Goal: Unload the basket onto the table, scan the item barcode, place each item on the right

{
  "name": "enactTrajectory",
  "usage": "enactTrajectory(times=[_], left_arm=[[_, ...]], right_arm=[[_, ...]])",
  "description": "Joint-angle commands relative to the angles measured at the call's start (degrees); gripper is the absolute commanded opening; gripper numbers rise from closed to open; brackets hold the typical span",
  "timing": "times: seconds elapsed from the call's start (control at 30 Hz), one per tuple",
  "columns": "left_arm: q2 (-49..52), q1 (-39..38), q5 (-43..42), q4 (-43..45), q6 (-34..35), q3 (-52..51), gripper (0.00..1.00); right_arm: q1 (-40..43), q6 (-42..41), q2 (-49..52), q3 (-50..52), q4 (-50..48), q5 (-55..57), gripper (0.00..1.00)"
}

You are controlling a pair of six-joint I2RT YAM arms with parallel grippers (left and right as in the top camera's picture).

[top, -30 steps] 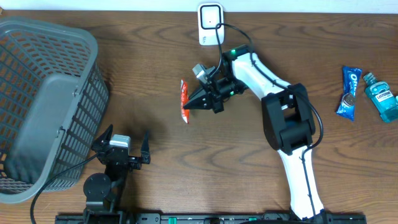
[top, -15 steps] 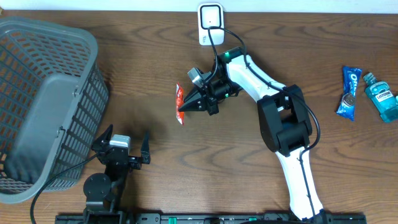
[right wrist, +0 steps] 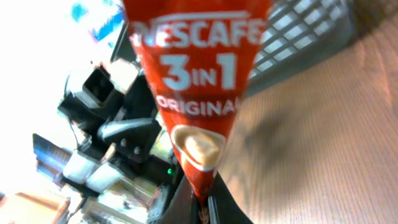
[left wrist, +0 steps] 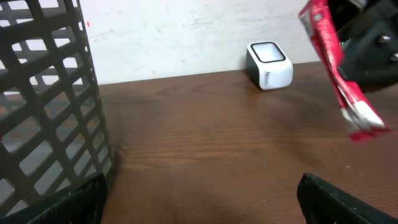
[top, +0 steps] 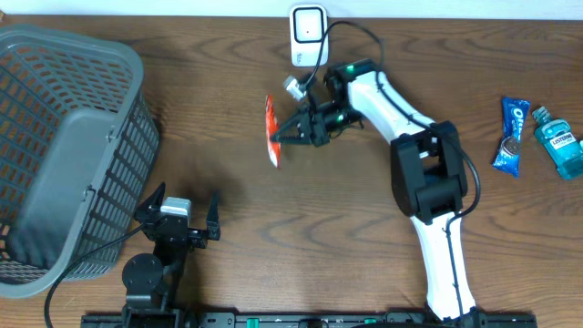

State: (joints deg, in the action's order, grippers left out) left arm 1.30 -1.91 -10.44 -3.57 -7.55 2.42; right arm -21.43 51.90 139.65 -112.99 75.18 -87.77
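A dark brown wooden table with wavy grain runs up to a pale wall along its far edge. The right gripper has its slim black fingers pressed together on a Nescafé 3-in-1 sachet. This is a narrow, glossy red stick pack with white lettering and a crimped pale end, held tilted off the wood. In the right wrist view the pack rises from the pinch with its printed front facing the camera.

Beyond the jaws, toward the wall and a little to one side, sits the barcode scanner. It is a small white box with rounded corners and a dark-rimmed window. The sachet is near it but apart from it. Well behind the jaws, past the white-and-black arm, a crinkled blue Oreo pack lies just beside a teal mouthwash bottle.

At the near edge, the left gripper has its chunky black fingers spread wide over bare wood. Close on its left stands a grey plastic basket with lattice walls and rounded corners.
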Motion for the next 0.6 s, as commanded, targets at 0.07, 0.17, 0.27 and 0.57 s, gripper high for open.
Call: enactTrajectory(times=[0.07,0.17,0.27,0.57], left_arm=[[0.07,0.24,-0.92,-0.59,-0.52,-1.62,0.98],[0.07,0.24,-0.92,-0.57,-0.52,-1.62,0.98],[0.07,0.24,-0.92,-0.59,-0.52,-1.62,0.98],[0.07,0.24,-0.92,-0.59,-0.52,-1.62,0.98]], right_arm=[[1.09,-35.17,-0.59,-1.14,-14.86,3.39,0.02],[0.5,-61.05,-0.59,-1.14,-25.55,23.93,0.01],[-0.42,-73.07,-0.59,-1.22,-29.73,41.55,0.02],[-1.22,-97.79,-0.59,-1.33,-29.51,56.33,0.01]])
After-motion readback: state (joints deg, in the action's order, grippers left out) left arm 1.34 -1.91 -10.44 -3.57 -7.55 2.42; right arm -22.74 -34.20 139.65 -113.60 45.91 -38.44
